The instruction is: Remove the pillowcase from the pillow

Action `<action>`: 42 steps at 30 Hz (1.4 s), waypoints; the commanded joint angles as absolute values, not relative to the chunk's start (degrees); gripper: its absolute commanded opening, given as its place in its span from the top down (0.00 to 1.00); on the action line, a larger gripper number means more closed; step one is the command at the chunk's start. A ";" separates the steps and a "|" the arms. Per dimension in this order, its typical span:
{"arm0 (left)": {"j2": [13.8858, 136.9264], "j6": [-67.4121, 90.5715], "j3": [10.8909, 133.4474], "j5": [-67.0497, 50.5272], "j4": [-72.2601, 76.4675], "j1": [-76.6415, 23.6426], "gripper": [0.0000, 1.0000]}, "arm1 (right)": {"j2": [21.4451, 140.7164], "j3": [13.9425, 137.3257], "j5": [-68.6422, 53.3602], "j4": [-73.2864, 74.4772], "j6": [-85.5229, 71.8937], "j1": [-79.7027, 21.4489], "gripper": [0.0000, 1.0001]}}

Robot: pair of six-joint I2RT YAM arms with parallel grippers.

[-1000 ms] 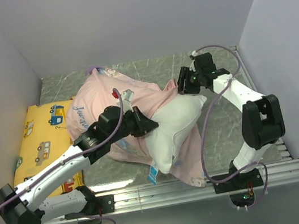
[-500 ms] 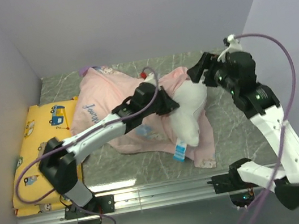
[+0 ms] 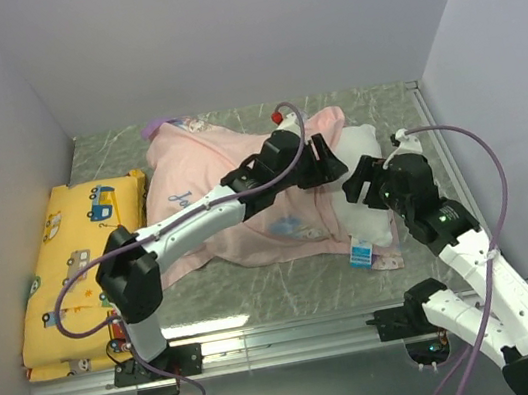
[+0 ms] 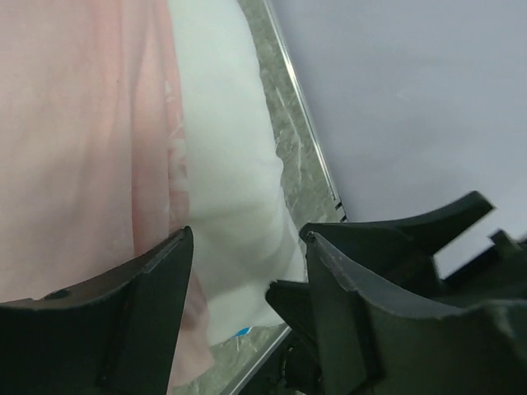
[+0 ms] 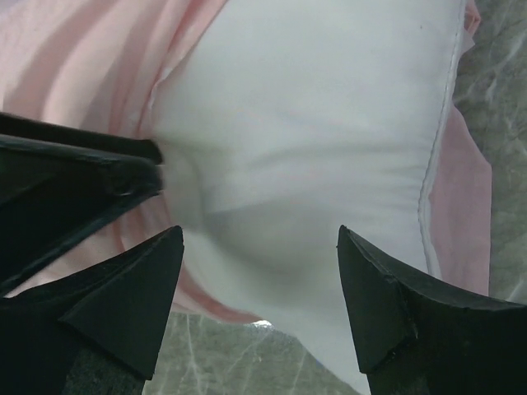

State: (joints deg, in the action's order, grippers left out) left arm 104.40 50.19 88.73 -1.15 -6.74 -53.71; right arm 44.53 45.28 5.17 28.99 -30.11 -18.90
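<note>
the grey marbled table [image 3: 260, 294] carries everything. the pink pillowcase [image 3: 230, 178] lies crumpled across its middle, printed side facing up, reaching from the centre toward 11 o'clock, and it covers most of the pillow. the white pillow [image 3: 362, 146] pokes out of the pillowcase's 3 o'clock side, its bare end resting on the table. a yellow cushion [image 3: 72, 260] printed with little vehicles lies flat at 9 o'clock, just beside the pillowcase. the left gripper [image 3: 332, 166] reaches across the pillowcase to where pink cloth meets white pillow; in the left wrist view the left gripper [image 4: 247, 247] has its jaws apart, clutching nothing, with the pillow [image 4: 222, 164] and pillowcase [image 4: 82, 123] below. the right gripper [image 3: 356, 187] hovers over the pillow's bare end, at 5 o'clock from the left one; in the right wrist view the right gripper [image 5: 259, 247] is spread wide, holding nothing, above the pillow [image 5: 313, 123]. a small blue-and-white tag [image 3: 360, 253] sits at the pillow's 6 o'clock edge.
</note>
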 commanded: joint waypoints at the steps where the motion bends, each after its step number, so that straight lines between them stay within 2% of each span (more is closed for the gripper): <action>1: 97.48 48.52 88.51 1.74 -5.44 -53.70 0.37 | 44.56 45.09 7.47 23.64 -28.57 -19.25 0.18; 9: 89.04 43.25 88.68 8.60 -15.62 -53.70 0.36 | 50.44 44.12 5.98 21.53 -26.28 -19.25 0.13; 12: 87.72 40.26 88.60 16.42 -23.45 -53.70 0.32 | 53.69 44.03 4.66 20.83 -25.49 -19.25 0.11; 13: 87.63 39.12 88.33 20.70 -26.77 -53.70 0.28 | 54.40 43.95 4.14 20.48 -25.49 -19.25 0.11; 16: 88.33 37.27 86.66 23.63 -29.70 -53.61 0.24 | 56.68 42.89 2.38 18.81 -26.54 -19.34 0.13; 19: 89.21 36.74 84.38 25.75 -30.68 -53.70 0.22 | 58.27 42.98 1.23 17.58 -27.24 -19.42 0.33; 20: 89.56 36.65 83.68 27.06 -30.67 -53.61 0.22 | 58.97 43.41 1.14 17.67 -27.42 -19.51 0.53; 21: 90.52 36.48 83.41 27.59 -30.59 -53.53 0.22 | 59.06 43.77 1.40 18.01 -27.60 -19.60 0.63; 22: 91.05 36.30 83.50 28.29 -30.85 -53.35 0.22 | 59.24 44.12 1.49 18.19 -27.60 -19.60 0.79; 23: 91.66 36.12 84.19 28.82 -31.98 -53.26 0.23 | 59.24 45.08 1.76 18.98 -27.68 -19.60 0.86; 24: 93.15 35.86 84.72 30.22 -32.60 -53.00 0.25 | 59.15 45.52 2.71 19.59 -27.77 -19.60 0.93; 25: 93.77 35.69 85.25 31.02 -33.56 -52.91 0.31 | 58.72 46.22 3.33 20.21 -27.77 -19.60 1.00; 26: 94.39 35.60 86.30 31.90 -34.27 -52.65 0.37 | 58.45 47.36 4.04 21.43 -27.77 -19.60 1.00; 27: 95.18 35.25 86.74 32.86 -35.50 -51.95 0.47 | 58.10 48.07 4.83 22.14 -27.77 -19.60 1.00; 28: 95.45 35.16 87.10 33.39 -35.94 -51.33 0.71 | 57.14 48.86 6.23 23.54 -27.77 -19.60 1.00; 29: 95.36 34.98 87.53 34.01 -36.38 -50.46 0.84 | 56.61 50.61 6.94 24.34 -27.60 -19.51 1.00; 31: 94.49 34.46 87.71 34.10 -37.00 -46.86 0.99 | 55.73 53.07 9.82 27.49 -27.42 -19.34 1.00; 37: 90.88 31.47 88.94 38.31 -38.58 -33.50 0.99 | 52.13 60.55 10.47 33.39 -26.72 -12.42 1.00; 42: 88.34 30.23 88.77 33.76 -36.92 -21.57 1.00 | 49.13 61.00 11.43 34.54 -27.77 -9.50 1.00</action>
